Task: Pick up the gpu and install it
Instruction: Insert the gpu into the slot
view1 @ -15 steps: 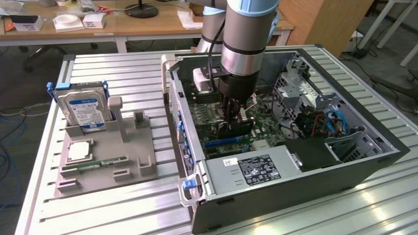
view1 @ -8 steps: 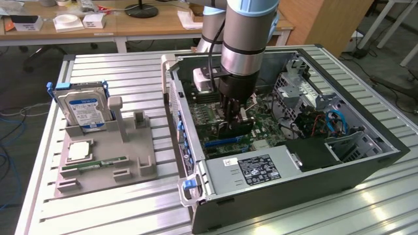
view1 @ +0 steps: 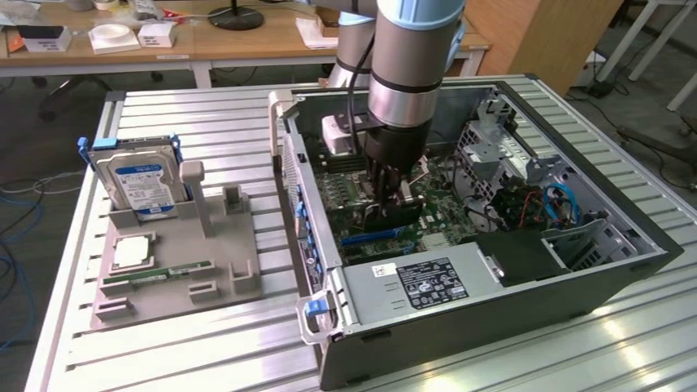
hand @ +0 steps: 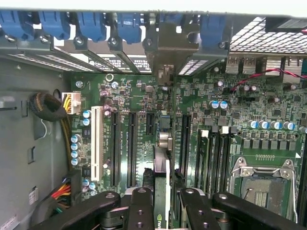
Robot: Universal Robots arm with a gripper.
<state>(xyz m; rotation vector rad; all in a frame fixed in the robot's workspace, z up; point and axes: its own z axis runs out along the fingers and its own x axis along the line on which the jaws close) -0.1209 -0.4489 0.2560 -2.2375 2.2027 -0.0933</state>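
The tool [view1: 393, 189] is clamped on the gpu [view1: 394, 219], a thin dark circuit card with a grey metal end bracket. It holds the gpu edge-on inside the open black-and-grey computer case [view1: 458, 335], low over the green motherboard [view1: 446, 220]. In the wrist view the black fingers [hand: 141, 201] press it from both sides, and its bracket end points toward the case's rear wall of blue plastic slot latches [hand: 91, 24]. Whether its lower edge has met a slot I cannot tell.

Inside the case the gpu is closely flanked. Long black expansion slots [hand: 115, 148] and one white slot [hand: 97, 143] run along one side. Black memory slots [hand: 213, 158] and the metal-framed processor socket [hand: 261, 184] lie on the other. A black-sleeved wire bundle [hand: 45, 106] sits at the motherboard's edge.

A silver power supply box with a black label [view1: 419, 282] takes up the case's near corner. A perforated metal drive cage [view1: 495, 143] and blue cables [view1: 556, 204] line its far side. The arm enters through the case's open side, with walls all round.

Outside the case, toward the exterior view's left, is a grey moulded tray [view1: 218, 269]. It carries an upright silver blue-labelled hard drive [view1: 136, 184] and a narrow green memory stick [view1: 158, 276]. Case and tray rest on a ribbed aluminium bench [view1: 196, 351]. Wooden desks [view1: 250, 41] stand beyond the case.
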